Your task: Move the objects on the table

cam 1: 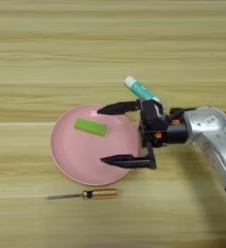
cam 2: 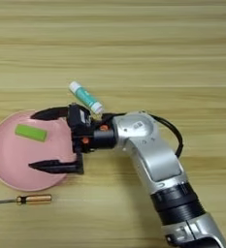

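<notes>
1. Nearest the camera: screwdriver [cam 1: 82,195], lying flat on the table [cam 1: 32,53], below and to the left of the gripper [cam 1: 104,135], just clear of the plate's near rim. Its amber handle points right and its thin shaft points left.
2. Gripper: two black fingers [cam 1: 118,108] spread wide apart, nothing between them. Both tips point left, reaching in over the right part of the plate [cam 1: 68,150].
3. Upper finger sits over the plate's upper right rim; lower finger [cam 2: 56,166] sits over its lower right rim. Neither touches the plate.
4. Green block [cam 1: 90,127]: lies flat inside the pink plate, left of the gripper and slightly tilted. It is near the upper fingertip but apart from it, its right end in view through the gap between the fingers.
5. Glue stick [cam 2: 86,97]: lies on the table just above and behind the gripper's black body, white cap end pointing up-left, teal barrel angled down-right toward the wrist.
6. Silver forearm [cam 2: 148,155] comes in from the lower right corner and bends left to the gripper.
</notes>
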Robot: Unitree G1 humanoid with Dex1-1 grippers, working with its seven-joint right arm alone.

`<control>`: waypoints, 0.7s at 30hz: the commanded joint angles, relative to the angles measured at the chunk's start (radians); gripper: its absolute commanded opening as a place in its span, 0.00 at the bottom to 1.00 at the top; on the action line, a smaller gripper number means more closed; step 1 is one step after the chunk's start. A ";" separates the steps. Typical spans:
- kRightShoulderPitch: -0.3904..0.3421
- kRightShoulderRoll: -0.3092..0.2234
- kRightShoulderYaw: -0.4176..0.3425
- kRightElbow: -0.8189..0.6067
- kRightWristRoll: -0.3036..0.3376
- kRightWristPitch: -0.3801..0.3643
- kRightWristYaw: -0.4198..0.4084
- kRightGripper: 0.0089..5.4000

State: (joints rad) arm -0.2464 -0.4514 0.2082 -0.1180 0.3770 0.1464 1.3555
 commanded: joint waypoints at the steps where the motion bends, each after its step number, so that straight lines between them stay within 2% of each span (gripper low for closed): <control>1: -0.031 -0.049 -0.027 -0.054 0.024 -0.006 0.002 0.99; 13: 0.027 -0.131 -0.021 -0.078 0.029 -0.014 0.108 0.99; 21: 0.051 -0.170 -0.011 -0.087 0.015 -0.009 0.146 0.99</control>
State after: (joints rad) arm -0.1586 -0.5799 0.2136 -0.1629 0.3902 0.1457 1.5197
